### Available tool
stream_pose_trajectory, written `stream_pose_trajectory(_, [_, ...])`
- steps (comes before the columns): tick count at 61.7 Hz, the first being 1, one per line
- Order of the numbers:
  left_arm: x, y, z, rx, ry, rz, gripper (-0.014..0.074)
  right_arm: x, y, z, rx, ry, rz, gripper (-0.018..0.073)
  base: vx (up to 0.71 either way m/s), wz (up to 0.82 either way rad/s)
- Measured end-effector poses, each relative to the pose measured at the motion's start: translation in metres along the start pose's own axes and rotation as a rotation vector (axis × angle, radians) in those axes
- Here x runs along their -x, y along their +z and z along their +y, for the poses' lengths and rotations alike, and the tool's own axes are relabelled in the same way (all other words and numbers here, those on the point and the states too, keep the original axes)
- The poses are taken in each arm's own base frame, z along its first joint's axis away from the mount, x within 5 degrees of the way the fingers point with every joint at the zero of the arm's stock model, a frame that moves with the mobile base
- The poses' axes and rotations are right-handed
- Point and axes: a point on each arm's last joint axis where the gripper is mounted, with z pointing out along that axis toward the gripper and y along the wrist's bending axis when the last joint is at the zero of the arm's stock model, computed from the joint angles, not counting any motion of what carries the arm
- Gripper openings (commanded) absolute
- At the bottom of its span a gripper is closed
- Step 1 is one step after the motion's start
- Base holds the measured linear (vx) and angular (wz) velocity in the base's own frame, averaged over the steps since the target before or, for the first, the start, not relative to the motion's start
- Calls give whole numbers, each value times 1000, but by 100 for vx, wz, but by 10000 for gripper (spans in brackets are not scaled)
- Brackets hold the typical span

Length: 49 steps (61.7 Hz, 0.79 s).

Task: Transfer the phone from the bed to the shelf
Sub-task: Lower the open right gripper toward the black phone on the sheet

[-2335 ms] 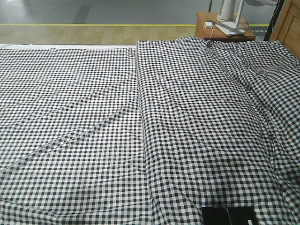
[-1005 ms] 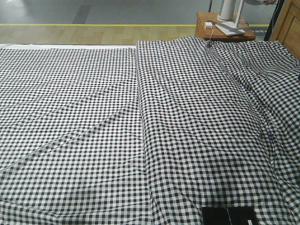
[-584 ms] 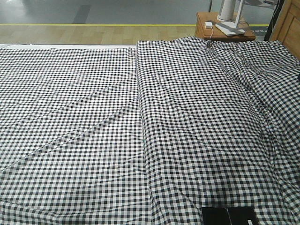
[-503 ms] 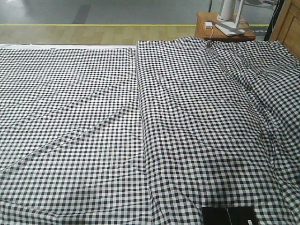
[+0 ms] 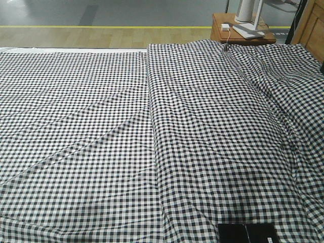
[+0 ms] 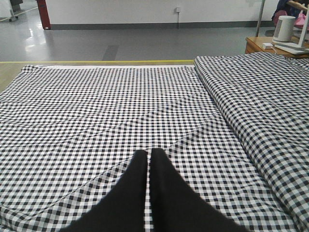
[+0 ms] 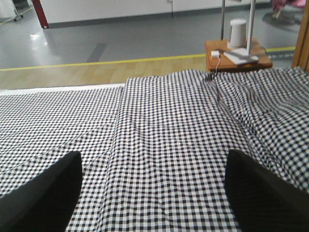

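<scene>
Left gripper (image 6: 148, 153): We see the two black fingers almost together, with only a thin slit between them. Nothing is in the grasp. It hovers low over the cloth.
Right gripper (image 7: 154, 159): We see the fingers spread wide, one at each lower corner of the wrist view. Nothing lies between them except the cloth below.
Phone (image 5: 248, 234): We find it lying flat on the bed at the near edge of the front view, right of centre, cut off by the frame bottom. A faint crease runs across its middle. Neither gripper touches it, and neither wrist view shows it.
Bed (image 5: 76, 126): We see black-and-white check cloth filling most of each view, with long shallow creases.
Fold (image 5: 152, 126): We see a raised cloth edge running from near to far, with the thicker layer on its right.
Table (image 5: 218, 34): We see it just beyond the far right corner of the bed, carrying a white cylinder (image 7: 237, 33).
Floor: We see pale wood strip, then a yellow line (image 5: 101, 27), then grey.
</scene>
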Motion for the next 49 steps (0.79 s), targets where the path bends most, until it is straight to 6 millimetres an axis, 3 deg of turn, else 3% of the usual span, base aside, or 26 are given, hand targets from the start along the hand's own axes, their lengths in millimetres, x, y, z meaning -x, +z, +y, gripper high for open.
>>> stream_pose_trajectory(8, [0, 0, 0, 0, 0, 0, 1, 13, 10, -7, -48, 39, 56, 564, 0, 0])
stream_pose_trajectory(21, [0, 0, 0, 0, 0, 0, 1, 19, 28, -40, -204, 83, 206, 564, 0, 0])
stream_pose_trajectory(35, [0, 0, 0, 0, 0, 0, 1, -8, 68, -84, -284, 90, 443, 564, 0, 0])
stream_pose_trajectory(49, [0, 0, 0, 0, 0, 0, 1, -42, 104, -126, -232, 153, 612, 564, 0, 0])
